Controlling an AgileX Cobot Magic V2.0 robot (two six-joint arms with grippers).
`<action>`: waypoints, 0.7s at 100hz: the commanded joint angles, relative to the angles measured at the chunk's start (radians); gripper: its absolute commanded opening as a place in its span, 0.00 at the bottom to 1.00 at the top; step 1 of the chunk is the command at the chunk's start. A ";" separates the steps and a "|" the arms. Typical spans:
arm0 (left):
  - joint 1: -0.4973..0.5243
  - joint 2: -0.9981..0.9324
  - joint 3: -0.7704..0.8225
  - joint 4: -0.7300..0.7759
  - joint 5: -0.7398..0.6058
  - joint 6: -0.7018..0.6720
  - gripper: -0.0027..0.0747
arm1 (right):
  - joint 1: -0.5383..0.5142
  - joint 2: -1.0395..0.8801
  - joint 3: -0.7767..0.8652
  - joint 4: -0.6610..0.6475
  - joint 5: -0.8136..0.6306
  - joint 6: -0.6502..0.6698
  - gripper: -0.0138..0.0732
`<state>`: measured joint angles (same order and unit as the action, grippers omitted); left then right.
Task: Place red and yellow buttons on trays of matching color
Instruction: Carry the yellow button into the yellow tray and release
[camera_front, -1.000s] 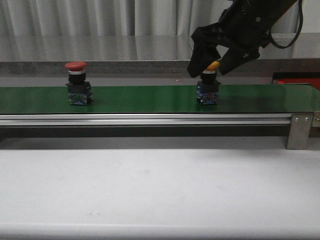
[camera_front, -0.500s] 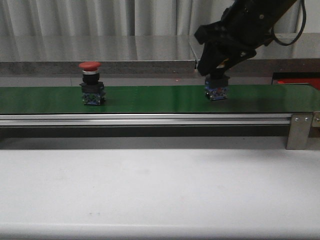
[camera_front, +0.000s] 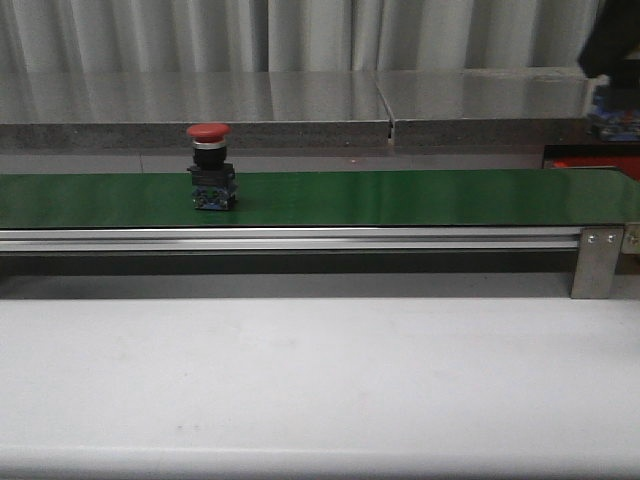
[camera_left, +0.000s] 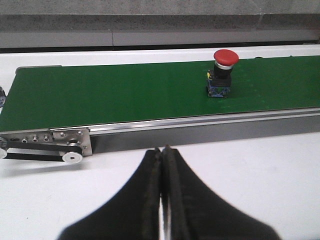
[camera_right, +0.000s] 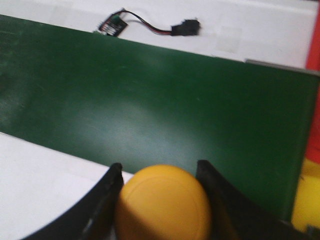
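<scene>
One red button (camera_front: 209, 165) on the belt (camera_front: 400, 197), one yellow button (camera_right: 163, 202) gripped

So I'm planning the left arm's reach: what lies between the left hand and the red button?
In the left wrist view, bare white table, the belt's metal side rail, then open green belt separate the shut left hand from the red button.

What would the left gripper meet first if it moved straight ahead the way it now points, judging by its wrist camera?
Probably the near aluminium side rail of the green belt. The left gripper, shut and empty, points at it over bare white table. The red button stands off to one side. Height is unclear.
</scene>
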<state>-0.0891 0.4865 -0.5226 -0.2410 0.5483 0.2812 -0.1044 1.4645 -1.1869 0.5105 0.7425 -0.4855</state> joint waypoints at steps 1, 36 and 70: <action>-0.008 0.006 -0.024 -0.019 -0.067 -0.002 0.01 | -0.067 -0.106 0.046 0.015 -0.054 0.002 0.45; -0.008 0.006 -0.024 -0.019 -0.067 -0.002 0.01 | -0.326 -0.208 0.295 0.018 -0.162 0.070 0.45; -0.008 0.006 -0.024 -0.019 -0.067 -0.002 0.01 | -0.381 -0.180 0.491 0.127 -0.469 0.071 0.45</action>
<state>-0.0891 0.4865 -0.5226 -0.2410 0.5483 0.2812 -0.4783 1.2913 -0.6989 0.5939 0.3855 -0.4136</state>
